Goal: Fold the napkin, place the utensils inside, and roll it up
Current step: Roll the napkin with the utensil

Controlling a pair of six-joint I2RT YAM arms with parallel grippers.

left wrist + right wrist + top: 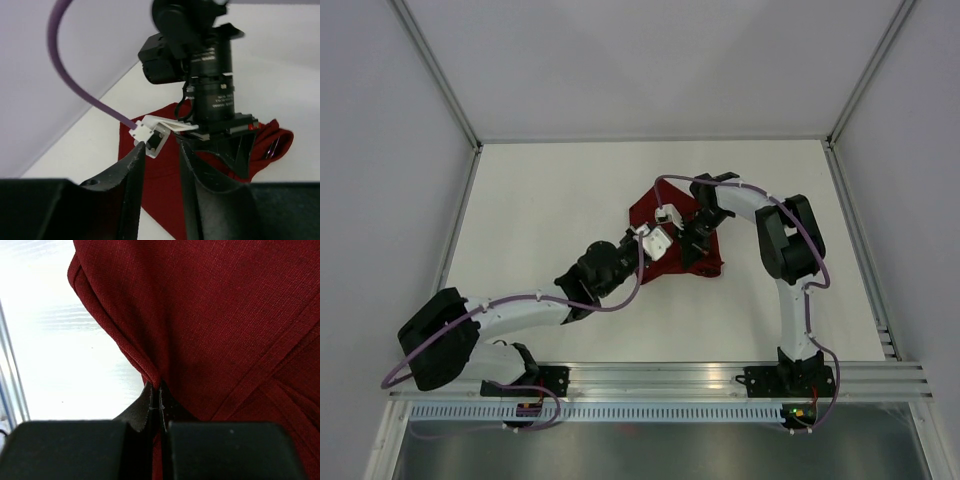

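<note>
Napkin (646,212) is out in the middle of the surface (550,200), a maroon bundle folded over on itself, and both my arms meet right over it. On the right wrist view, my right jaws are pressed tight together. A folded edge of the napkin runs straight into their tips, so they're pinching that fold, with white surface showing just beside the cloth. Stitched hems cross the fabric there. On the left wrist view, my left jaws are spread with a clear gap between them, gripping nothing, and red cloth shows through the gap. The right arm (210,75) comes down on the napkin just beyond them. There's small pale print on its black housing, too fine for me to read. A purple cable (70,75) runs to a white connector (150,130) over the napkin.
</note>
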